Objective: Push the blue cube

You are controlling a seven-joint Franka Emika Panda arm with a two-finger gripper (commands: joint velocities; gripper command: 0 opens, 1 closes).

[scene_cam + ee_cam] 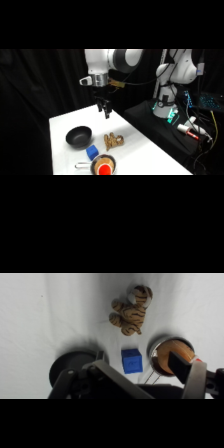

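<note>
The blue cube (92, 152) is a small bright block on the white table (145, 155), between the black bowl (79, 136) and a round cup (103, 165). My gripper (105, 109) hangs well above the table's far part, up and back from the cube, touching nothing. It is open with nothing between its fingers. In the wrist view the cube (131, 360) lies low in the middle, and one finger (192, 376) rises at the lower right.
A striped tiger toy (113, 141) lies just right of the cube. The cup (170, 355) holds red-orange contents, and the bowl (72, 364) sits on the cube's other side. Cables and gear (192, 127) lie on a dark stand at the right.
</note>
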